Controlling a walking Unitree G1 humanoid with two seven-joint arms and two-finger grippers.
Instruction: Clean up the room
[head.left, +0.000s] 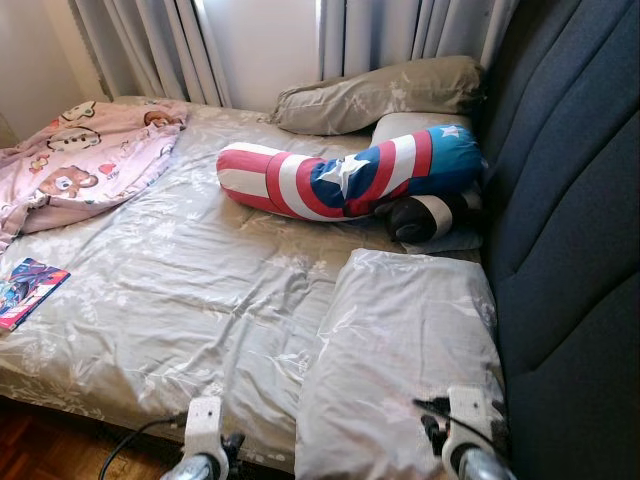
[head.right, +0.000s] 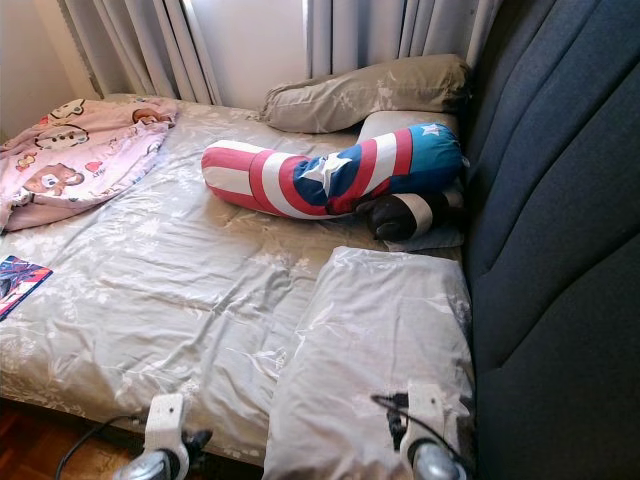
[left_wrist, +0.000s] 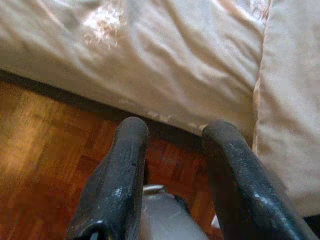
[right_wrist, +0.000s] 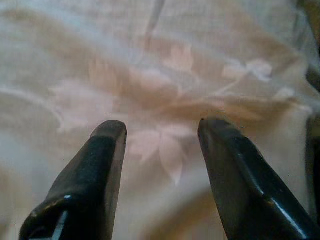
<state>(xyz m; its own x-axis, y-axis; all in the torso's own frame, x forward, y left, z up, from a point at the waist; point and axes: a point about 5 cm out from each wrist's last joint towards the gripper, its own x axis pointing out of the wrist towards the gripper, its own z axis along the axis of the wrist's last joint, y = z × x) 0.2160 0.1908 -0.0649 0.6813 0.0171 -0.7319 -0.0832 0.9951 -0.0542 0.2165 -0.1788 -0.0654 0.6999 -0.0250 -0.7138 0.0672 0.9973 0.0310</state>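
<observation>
A bed with a grey flowered sheet (head.left: 180, 300) lies before me. On it rest a star-and-stripe bolster (head.left: 340, 175), a grey pillow (head.left: 400, 350) near the front, a second pillow (head.left: 370, 95) at the back, a pink cartoon blanket (head.left: 85, 155) and a colourful book (head.left: 28, 288) at the left edge. My left gripper (left_wrist: 175, 132) hangs open over the wooden floor by the bed's front edge. Just above the near pillow's flower print (right_wrist: 160, 100), my right gripper (right_wrist: 162, 130) is open, holding nothing.
A dark blue padded headboard (head.left: 570, 220) runs along the right side. Grey curtains (head.left: 380, 30) hang behind the bed. A black-and-white roll (head.left: 420, 215) lies under the bolster. Wooden floor (head.left: 40, 450) shows at the lower left.
</observation>
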